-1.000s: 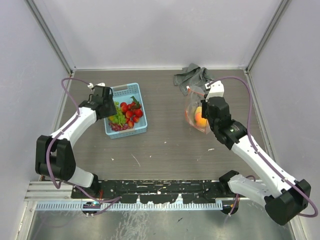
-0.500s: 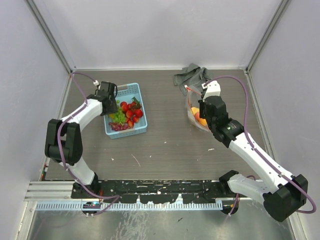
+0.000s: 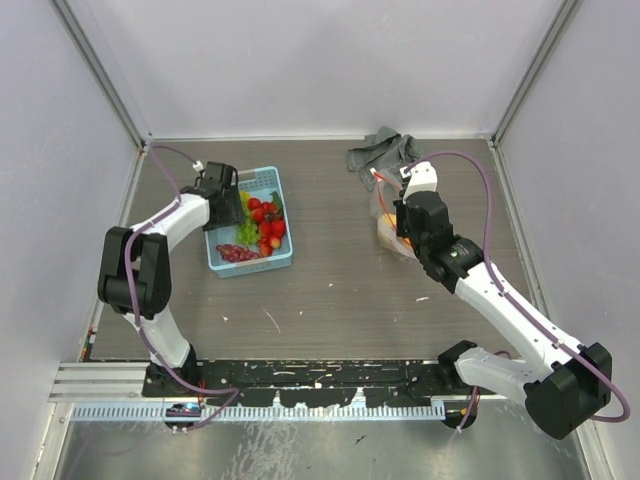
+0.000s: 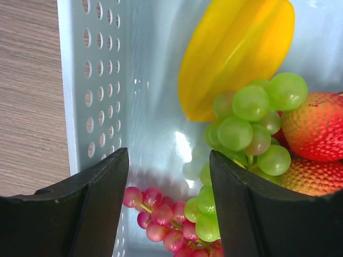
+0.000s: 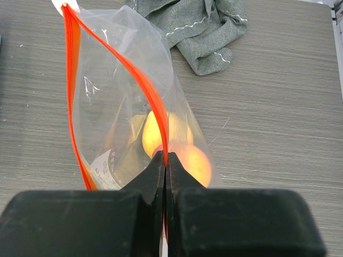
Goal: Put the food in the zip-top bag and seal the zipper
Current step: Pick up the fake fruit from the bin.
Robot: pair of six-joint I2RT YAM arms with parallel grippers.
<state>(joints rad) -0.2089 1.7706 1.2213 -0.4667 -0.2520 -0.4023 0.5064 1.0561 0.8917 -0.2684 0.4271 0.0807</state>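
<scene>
Tabletop (image 3: pixel 340 290), right end effector (image 5: pixel 164 160) pinching zipper (image 5: pixel 71 64)

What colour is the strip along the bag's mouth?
Red-orange; the zipper shows best in the right wrist view.

Bright, even light; faint shadows; glare on the basket (image 4: pixel 161 144) (close foreground soft).

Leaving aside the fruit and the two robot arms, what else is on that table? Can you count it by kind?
Blue basket: 1
Clear bag: 1
Grey cloth: 1
Total: 3
</scene>
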